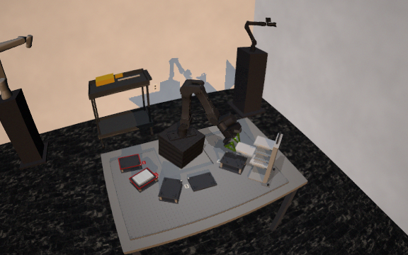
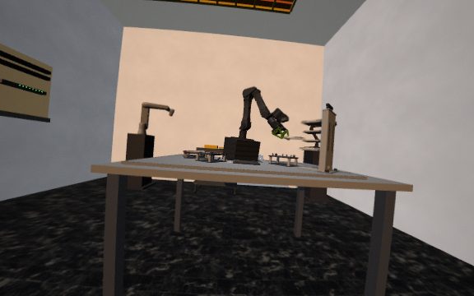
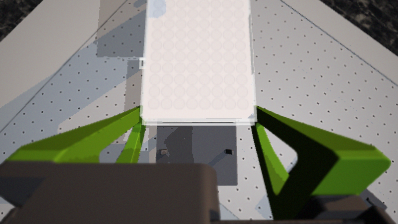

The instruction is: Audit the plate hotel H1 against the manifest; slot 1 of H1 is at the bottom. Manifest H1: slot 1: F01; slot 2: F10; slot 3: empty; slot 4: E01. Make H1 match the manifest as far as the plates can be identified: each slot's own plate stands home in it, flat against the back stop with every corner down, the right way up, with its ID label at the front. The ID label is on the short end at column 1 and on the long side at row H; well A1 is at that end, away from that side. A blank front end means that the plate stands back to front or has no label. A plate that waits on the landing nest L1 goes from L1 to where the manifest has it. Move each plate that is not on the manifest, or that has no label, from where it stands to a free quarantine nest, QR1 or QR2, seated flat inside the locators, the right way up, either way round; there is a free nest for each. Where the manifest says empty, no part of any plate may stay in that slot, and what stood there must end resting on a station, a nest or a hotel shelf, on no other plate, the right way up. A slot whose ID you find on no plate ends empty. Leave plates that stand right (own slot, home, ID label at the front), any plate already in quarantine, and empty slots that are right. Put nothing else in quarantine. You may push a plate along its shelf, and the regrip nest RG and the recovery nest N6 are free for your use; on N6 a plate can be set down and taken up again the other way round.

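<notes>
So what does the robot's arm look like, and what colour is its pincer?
The arm is dark brown, almost black, made of chunky links with rounded joints. It stands on a dark ribbed block. Its pincer has two bright green fingers, wide and wedge-shaped, fixed to a dark boxy wrist. No cables or markings show on it.
</notes>
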Controlling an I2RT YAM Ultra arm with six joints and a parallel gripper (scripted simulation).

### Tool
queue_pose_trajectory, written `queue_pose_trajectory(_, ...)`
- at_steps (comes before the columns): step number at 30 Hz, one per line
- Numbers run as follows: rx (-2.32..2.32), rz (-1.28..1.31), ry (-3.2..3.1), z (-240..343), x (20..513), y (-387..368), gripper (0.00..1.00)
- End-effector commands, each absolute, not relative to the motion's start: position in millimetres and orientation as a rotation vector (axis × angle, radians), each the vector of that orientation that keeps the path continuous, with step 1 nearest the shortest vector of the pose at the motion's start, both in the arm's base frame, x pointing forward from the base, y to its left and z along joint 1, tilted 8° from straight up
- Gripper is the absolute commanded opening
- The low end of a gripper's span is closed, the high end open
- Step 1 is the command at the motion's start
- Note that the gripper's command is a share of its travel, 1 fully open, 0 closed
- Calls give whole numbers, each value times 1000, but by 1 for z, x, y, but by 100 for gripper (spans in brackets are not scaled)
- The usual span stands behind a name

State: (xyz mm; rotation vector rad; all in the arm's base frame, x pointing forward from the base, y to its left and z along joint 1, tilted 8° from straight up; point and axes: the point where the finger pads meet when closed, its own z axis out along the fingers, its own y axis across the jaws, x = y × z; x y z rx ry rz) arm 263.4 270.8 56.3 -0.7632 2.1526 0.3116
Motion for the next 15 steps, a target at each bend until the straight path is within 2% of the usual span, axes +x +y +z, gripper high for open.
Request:
queue_pose_trajectory(1, -744, 337, 2109, 72, 272, 281, 86)
queue_pose_trajectory(15, -744, 337, 2108, 73, 282, 288, 86)
